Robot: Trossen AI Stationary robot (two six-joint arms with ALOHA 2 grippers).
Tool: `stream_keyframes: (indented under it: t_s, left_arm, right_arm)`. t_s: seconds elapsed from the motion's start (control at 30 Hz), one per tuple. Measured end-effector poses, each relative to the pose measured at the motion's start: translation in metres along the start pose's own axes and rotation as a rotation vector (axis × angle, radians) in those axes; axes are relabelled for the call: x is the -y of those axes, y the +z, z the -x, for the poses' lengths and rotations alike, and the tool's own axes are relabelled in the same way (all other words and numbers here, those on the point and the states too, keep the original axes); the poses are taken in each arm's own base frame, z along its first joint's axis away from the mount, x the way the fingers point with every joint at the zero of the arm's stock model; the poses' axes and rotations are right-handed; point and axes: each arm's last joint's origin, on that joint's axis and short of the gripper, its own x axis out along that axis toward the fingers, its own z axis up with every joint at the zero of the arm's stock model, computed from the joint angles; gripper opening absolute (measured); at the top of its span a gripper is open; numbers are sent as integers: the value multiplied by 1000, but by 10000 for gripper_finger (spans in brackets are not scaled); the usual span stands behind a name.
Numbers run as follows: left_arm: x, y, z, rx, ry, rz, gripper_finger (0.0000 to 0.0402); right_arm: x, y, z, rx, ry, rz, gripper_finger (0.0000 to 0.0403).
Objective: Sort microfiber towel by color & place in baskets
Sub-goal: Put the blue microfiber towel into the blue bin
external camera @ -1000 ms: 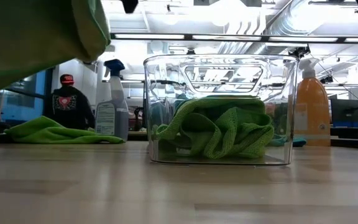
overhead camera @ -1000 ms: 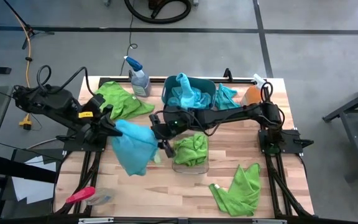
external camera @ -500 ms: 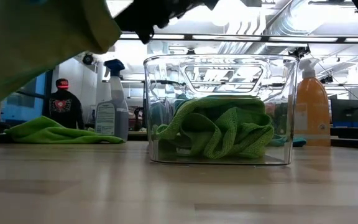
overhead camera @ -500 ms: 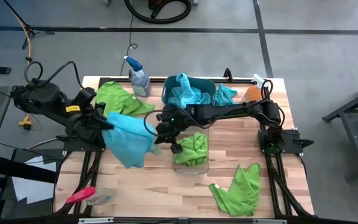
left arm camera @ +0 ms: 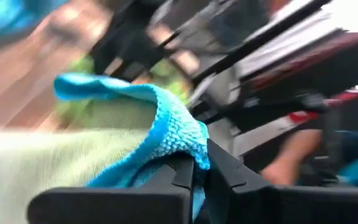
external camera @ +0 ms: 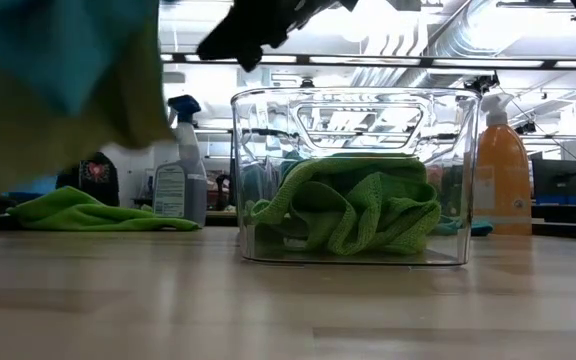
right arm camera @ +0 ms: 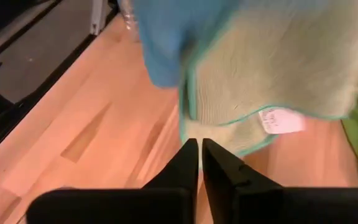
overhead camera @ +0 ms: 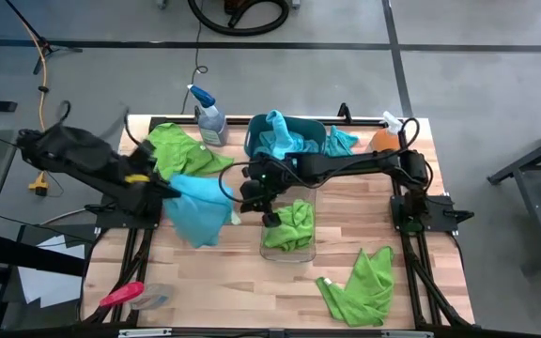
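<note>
My left gripper (overhead camera: 164, 187) is shut on a towel (overhead camera: 195, 211) that is turquoise on one face and pale green on the other, over the table's left half. My right gripper (overhead camera: 269, 216) hovers shut between this towel and the clear bin (overhead camera: 289, 233), touching nothing; in the right wrist view its fingers (right arm camera: 199, 149) point at the towel's labelled corner (right arm camera: 278, 118). The clear bin (external camera: 353, 175) holds a lime green towel (external camera: 353, 210). The teal tub (overhead camera: 294, 139) holds turquoise towels. Green towels lie flat on the table at the far left (overhead camera: 181, 150) and near right (overhead camera: 360, 286). My left gripper pinches the towel's turquoise-hemmed edge (left arm camera: 178, 140) between its two fingers (left arm camera: 185, 171), coming from the table's left side. How many layers it holds I cannot tell. The towel (external camera: 58, 90) hangs slack below the fingers, lifted clear of the table.
A clear spray bottle (overhead camera: 209, 117) and an orange bottle (overhead camera: 383, 141) stand at the far edge beside the tub. One more turquoise towel (overhead camera: 341, 143) lies right of the tub. A red-handled tool (overhead camera: 120, 296) lies at the near left corner. Bare wood (overhead camera: 224, 282) shows near the front.
My right gripper has drawn back from the hanging towel toward the right and over the clear bin, and has sunk a little. My left gripper has kept its hold while its arm swung; the towel has swayed with it and hangs lower in the low view.
</note>
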Motion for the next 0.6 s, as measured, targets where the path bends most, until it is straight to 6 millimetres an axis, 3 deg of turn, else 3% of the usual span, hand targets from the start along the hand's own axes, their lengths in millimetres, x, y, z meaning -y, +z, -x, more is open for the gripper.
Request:
stream_keyframes:
  t_s: [0.23, 0.43, 0.6]
  left_arm:
    - [-12, -13, -18, -150, 214, 51, 82]
    - [-29, -34, -62, -297, 415, -50, 150]
    - [-50, -58, -102, -415, 561, -89, 176]
  right_arm:
    - [3, 3, 37, -60, -98, -32, 85]
    - [-1, -1, 68, -151, -118, -75, 141]
    - [-5, -14, 85, -297, -86, -144, 162]
